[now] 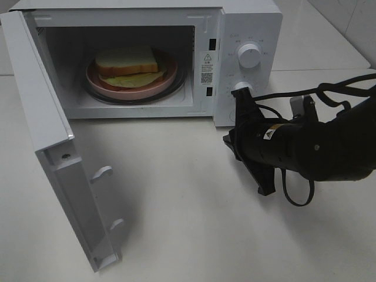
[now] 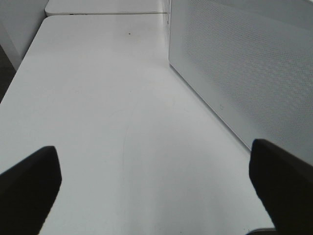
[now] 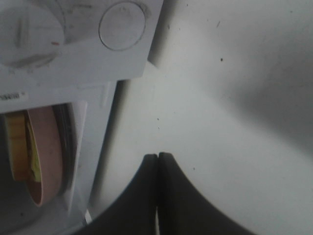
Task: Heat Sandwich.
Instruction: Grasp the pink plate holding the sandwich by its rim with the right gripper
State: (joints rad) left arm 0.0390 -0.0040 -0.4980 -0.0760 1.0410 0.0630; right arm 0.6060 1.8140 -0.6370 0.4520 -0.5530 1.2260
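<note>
I see the white-bread sandwich (image 1: 126,60) with yellow-green filling on its round pink plate (image 1: 168,81), inside the open white microwave (image 1: 249,20) on the white desk (image 1: 176,205). Right gripper (image 3: 158,161) clenched, empty; left gripper (image 2: 152,152) released.

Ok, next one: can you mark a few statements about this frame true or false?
1. The microwave has its door open. True.
2. The sandwich lies outside it. False: it is on the plate inside.
3. The right tool is shut. True.
4. The right tool holds the plate. False: it holds nothing.
5. The left tool is shut. False: it is open.
</note>
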